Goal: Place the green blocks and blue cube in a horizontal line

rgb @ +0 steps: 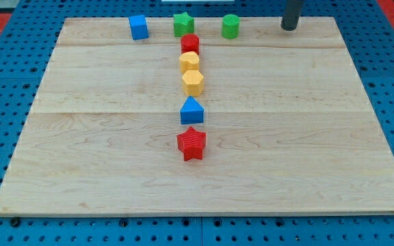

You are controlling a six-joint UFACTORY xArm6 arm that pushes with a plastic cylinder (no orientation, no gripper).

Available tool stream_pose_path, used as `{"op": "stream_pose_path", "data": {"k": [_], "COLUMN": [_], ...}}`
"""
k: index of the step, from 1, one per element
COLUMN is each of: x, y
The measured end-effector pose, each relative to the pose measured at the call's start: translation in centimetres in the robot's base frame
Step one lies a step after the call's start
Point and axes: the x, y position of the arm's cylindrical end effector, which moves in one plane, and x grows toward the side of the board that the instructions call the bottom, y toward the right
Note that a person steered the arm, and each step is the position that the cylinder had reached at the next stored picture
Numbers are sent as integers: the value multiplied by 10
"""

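A blue cube (138, 27), a green star block (182, 24) and a green cylinder (230, 26) stand in a row near the top edge of the wooden board (320, 137). My tip (290, 27) is the lower end of a dark rod at the view's top right. It stands to the right of the green cylinder, apart from it and touching no block.
A column of blocks runs down the board's middle: a red block (190, 43), a yellow block (189, 61), a yellow hexagon (193, 83), a blue pointed block (191, 111) and a red star (191, 143). Blue pegboard surrounds the board.
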Motion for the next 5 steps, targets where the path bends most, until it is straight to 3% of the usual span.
{"op": "stream_pose_path", "data": {"k": [2,4,5], "x": [-18,3,4], "y": [-25,-105,-118]}}
